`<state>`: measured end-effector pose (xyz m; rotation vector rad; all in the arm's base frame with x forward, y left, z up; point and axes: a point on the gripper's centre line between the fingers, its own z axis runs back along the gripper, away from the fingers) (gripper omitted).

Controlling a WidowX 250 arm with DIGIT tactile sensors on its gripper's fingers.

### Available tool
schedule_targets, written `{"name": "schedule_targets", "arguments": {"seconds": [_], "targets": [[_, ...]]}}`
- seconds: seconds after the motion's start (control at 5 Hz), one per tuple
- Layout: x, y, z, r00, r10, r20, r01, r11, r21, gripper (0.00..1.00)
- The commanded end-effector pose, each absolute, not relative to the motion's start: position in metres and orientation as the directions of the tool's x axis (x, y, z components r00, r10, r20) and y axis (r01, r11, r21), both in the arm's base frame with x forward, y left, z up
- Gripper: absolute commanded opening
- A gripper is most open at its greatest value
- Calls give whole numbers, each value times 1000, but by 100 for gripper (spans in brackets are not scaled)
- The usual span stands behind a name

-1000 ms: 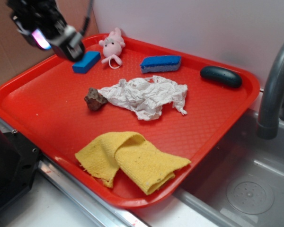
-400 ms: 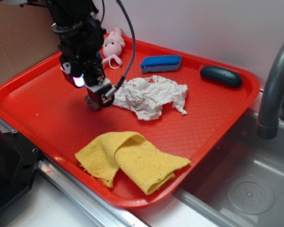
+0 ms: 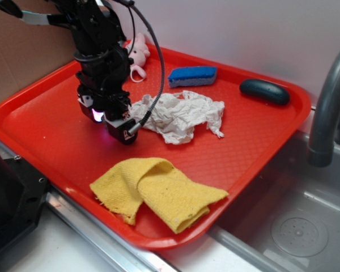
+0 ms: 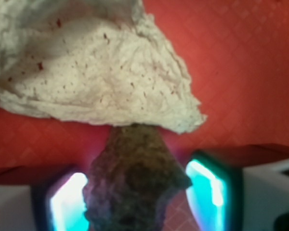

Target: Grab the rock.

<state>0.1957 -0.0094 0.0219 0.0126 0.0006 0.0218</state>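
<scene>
1. While the rock (image 4: 135, 178) is lying on the red tray (image 3: 45, 122) between the apart fingers (image 4: 67, 204) of the gripper (image 3: 118, 129), the fingers should be closed slowly and evenly.
2. The crumpled paper (image 4: 86, 72) is touching the rock's far end and is risking being pinched.
3. The yellow cloth (image 3: 158, 190) is lying near.
</scene>
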Motion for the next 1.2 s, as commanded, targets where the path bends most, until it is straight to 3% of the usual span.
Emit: {"name": "schedule_targets", "arguments": {"seconds": [0.0, 0.2, 0.4, 0.6, 1.0], "targets": [[170, 2, 94, 996, 69, 51, -68, 998, -19, 0], [142, 32, 143, 987, 96, 126, -95, 995, -16, 0], [128, 30, 194, 959, 223, 177, -238, 969, 72, 0], [127, 27, 243, 955, 214, 206, -219, 976, 0, 0], [135, 29, 230, 953, 256, 160, -257, 966, -14, 0]]}}
